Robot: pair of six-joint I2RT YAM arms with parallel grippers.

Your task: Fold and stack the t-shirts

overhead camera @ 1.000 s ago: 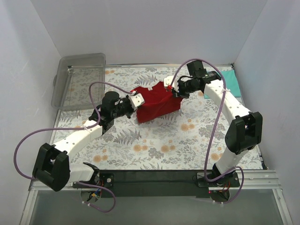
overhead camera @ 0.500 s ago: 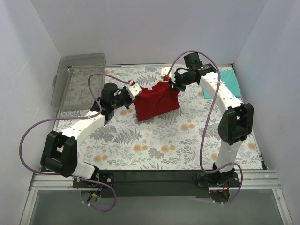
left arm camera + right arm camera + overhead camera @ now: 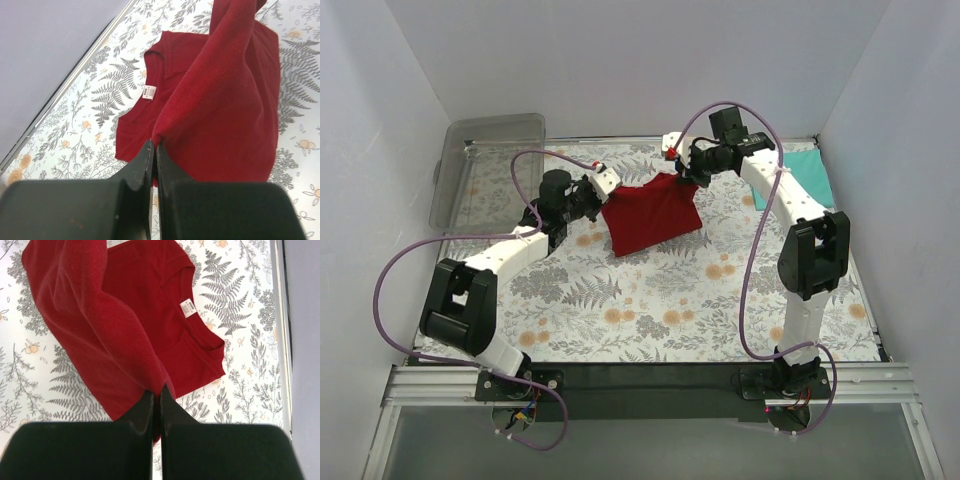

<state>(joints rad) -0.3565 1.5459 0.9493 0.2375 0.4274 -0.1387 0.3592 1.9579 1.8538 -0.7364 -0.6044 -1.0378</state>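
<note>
Nearest, bare fern-and-flower print on the bench (image 3: 650, 300), with nothing lying there. Farther in, mid-fold on the red shirt (image 3: 650, 215): spread mid-bench, collar and white tag (image 3: 149, 92) toward the far edge, bottom layer flat on the print, top layer lifted and draped back over it. Pinched tight on one corner of that lifted layer with the left pincer (image 3: 154, 146), clamped tight on the other corner with the right pincer (image 3: 156, 392), both held above the collar end. Judged as a first fold, hem toward shoulders, on the first of two shirts, with stacking not yet begun. Next, most likely: lowering both corners together, level and at an even pace, down onto the shoulders, keeping the flap taut enough to lie without wrinkles, and releasing only once flat. Risks a skewed crease or a dragged bottom layer if pulled unevenly. Beyond, at the far right against the wall, the teal shirt (image 3: 810, 175), flat on the bench, well apart from the red one, partly hidden by the right arm; folded or not, cannot tell. At the far left corner, the clear bin (image 3: 495, 125), apart from both shirts; through its walls, nothing visible inside.
</note>
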